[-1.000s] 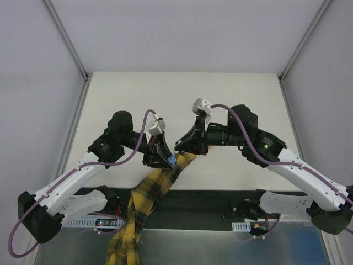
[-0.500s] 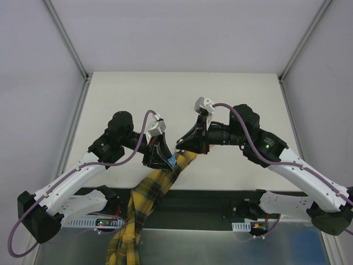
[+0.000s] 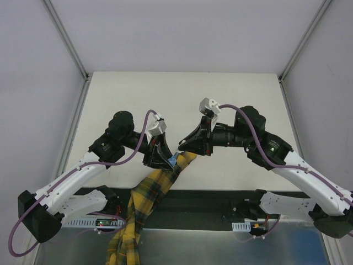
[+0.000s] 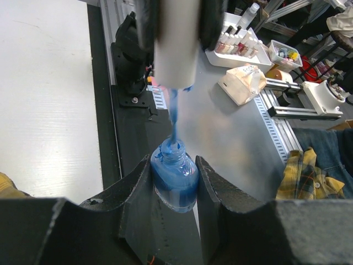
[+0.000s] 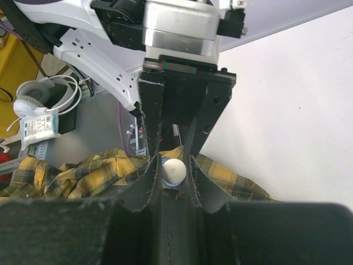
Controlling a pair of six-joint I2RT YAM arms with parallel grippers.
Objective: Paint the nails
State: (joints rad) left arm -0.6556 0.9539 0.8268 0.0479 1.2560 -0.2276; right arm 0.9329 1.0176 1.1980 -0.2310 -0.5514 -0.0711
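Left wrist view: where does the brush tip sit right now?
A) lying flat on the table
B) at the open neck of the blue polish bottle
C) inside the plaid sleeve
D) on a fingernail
B: the blue-coated brush hangs from the white cap straight down to the open neck of the blue polish bottle, which the left gripper clamps between its fingers.
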